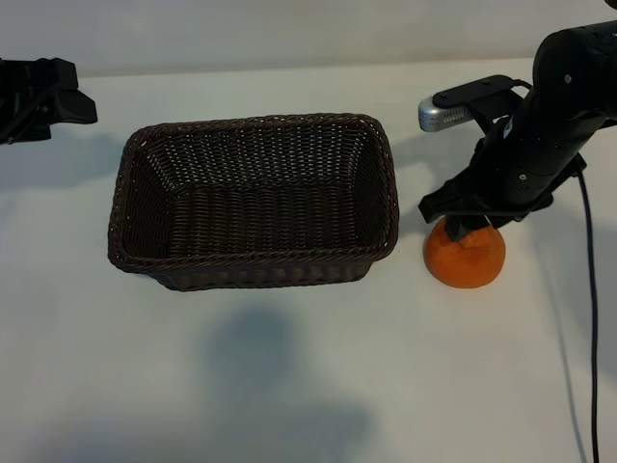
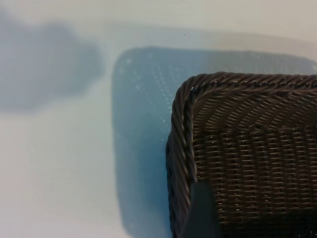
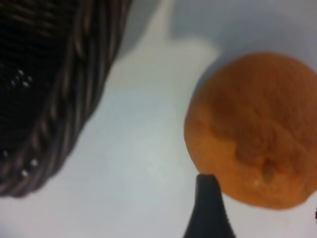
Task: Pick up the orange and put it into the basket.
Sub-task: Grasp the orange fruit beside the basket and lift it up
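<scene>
The orange [image 1: 466, 256] rests on the white table just right of the basket [image 1: 253, 260], a dark-brown woven wicker one with nothing in it. My right gripper [image 1: 465, 228] hangs directly over the orange, closed on it, with its fingers down on either side of the fruit's top. In the right wrist view one black fingertip [image 3: 207, 186] sits at the edge of the orange [image 3: 252, 129], whose stem nub faces the camera. The basket's braided rim [image 3: 64, 114] is close beside it. My left gripper [image 1: 77, 101] is parked open at the far left, beyond the basket's corner [image 2: 185, 99].
A black cable [image 1: 590, 318] trails from the right arm down the right side of the table. White tabletop [image 1: 289, 376] stretches in front of the basket. Soft shadows lie on the table.
</scene>
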Tool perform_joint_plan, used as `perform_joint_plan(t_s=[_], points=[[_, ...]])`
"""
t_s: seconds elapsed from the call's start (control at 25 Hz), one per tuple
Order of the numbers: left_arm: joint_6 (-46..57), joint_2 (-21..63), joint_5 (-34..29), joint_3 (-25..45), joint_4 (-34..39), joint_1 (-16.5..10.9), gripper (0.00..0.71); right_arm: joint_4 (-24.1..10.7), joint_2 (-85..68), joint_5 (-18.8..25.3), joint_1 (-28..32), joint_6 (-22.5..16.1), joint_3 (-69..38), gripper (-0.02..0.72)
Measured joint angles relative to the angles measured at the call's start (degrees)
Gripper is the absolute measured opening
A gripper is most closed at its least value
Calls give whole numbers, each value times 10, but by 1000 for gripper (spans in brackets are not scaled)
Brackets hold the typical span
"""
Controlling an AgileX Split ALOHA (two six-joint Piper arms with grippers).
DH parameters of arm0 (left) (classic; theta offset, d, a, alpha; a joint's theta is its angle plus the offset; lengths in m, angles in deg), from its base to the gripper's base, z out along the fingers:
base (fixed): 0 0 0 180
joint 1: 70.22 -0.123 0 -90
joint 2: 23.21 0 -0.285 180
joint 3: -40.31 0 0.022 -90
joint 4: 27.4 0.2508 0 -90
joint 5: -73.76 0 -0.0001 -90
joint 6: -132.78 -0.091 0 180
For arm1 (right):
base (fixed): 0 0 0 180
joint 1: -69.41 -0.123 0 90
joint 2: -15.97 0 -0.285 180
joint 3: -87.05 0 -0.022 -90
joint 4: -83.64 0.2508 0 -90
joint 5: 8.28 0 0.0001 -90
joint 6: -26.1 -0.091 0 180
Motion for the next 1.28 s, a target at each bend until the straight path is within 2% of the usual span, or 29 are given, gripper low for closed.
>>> perform_joint_plan(t_s=[0.52,0.88,1.28], points=[[-2,0,-1,0,0,0,588,10,22,-31,0,13,0,496],[-2,0,-1,0,0,0,588,-28,31,-48,0,17,0,496],[-2,0,-1,0,0,0,588,-30,32,-46,0,19,0,497]])
